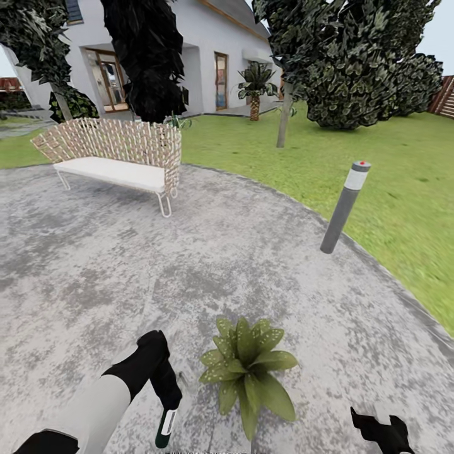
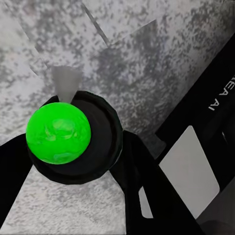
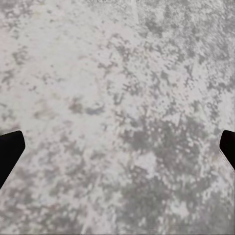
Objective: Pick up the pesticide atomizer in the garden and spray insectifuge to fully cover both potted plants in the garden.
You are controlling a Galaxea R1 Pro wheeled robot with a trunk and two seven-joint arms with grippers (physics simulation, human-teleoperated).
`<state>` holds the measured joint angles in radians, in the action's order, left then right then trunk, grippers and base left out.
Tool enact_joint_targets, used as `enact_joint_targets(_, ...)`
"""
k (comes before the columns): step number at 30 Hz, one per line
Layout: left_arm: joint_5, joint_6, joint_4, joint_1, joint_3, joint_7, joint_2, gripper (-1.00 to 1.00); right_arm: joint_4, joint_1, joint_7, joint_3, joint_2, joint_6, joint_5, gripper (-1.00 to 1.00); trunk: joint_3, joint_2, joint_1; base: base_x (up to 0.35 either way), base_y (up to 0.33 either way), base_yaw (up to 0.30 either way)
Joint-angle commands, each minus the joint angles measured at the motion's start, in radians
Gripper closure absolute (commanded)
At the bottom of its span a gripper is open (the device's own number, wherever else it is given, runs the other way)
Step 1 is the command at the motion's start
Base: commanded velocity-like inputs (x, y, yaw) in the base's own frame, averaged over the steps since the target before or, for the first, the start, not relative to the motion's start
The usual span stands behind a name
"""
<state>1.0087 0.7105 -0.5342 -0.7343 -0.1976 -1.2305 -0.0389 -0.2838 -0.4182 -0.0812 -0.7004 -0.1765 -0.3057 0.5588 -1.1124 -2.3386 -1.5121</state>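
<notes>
In the head view, a plant (image 1: 247,369) with pointed green leaves is seen at lower centre on the grey stone patio (image 1: 252,265); pale specks are visible on some leaves, too small to be identified. Its pot is hidden by the leaves. At lower left the left arm (image 1: 94,403) reaches in, and its gripper (image 1: 165,394) is closed on the atomizer (image 1: 166,424), a dark bottle with a white label, just left of the plant. No writing on the label can be read. At the lower right corner the dark tips of the right gripper (image 1: 381,429) are seen apart. A grey post (image 1: 343,207) with a red-dotted cap stands at right of centre, near the edge of the grass (image 1: 378,164). A wicker bench (image 1: 116,157) with a white seat is placed at upper left, with trees (image 1: 353,57) and a white house (image 1: 208,57) behind it.

In the left wrist view, the atomizer (image 2: 73,139) is pinched between black fingers (image 2: 142,196); its top appears bright green. At the right edge, white letters reading "EA AI" are partly made out on a black part of the robot (image 2: 210,93).

In the right wrist view, the two black fingertips (image 3: 10,152) are seen at the left and right edges, spread wide over bare patio (image 3: 117,112).
</notes>
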Motion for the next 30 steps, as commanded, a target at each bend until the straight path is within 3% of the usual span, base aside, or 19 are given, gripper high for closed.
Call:
enact_joint_targets(1,0.007,0.009,-0.001,0.0,0.0,-0.007,-0.001,1.0,0.0,-0.001,-0.008,-0.009,0.0,-0.004,0.003,-1.0,-0.001,0.0,0.0,-0.085,-0.267,0.275)
enact_joint_targets(8,0.007,0.007,0.012,0.001,-0.002,-0.001,0.005,1.0,0.0,-0.001,-0.008,-0.01,0.0,-0.004,0.001,-1.0,-0.001,0.0,0.0,-0.01,-0.267,0.216)
enact_joint_targets(12,-0.001,0.007,0.017,0.006,0.0,0.056,0.008,1.0,0.0,-0.001,-0.009,-0.01,-0.003,-0.004,0.002,-1.0,-0.001,0.0,0.0,0.134,-0.227,0.013)
enact_joint_targets(16,-0.005,0.006,0.02,0.043,0.008,0.1,0.014,1.0,0.0,-0.001,-0.009,-0.009,-0.005,-0.004,0.003,-1.0,-0.001,0.0,0.0,0.029,-0.028,0.001)
enact_joint_targets(22,-0.004,0.006,0.02,0.064,0.063,0.104,0.026,1.0,0.0,-0.001,-0.008,-0.01,-0.006,-0.004,0.001,-1.0,-0.001,0.0,0.0,0.001,-0.001,0.012)
enact_joint_targets(30,-0.008,0.006,0.02,0.068,0.069,0.154,0.029,1.0,-0.001,-0.001,-0.008,-0.01,-0.004,-0.004,0.001,-1.0,-0.001,0.0,0.0,0.0,0.0,0.244)
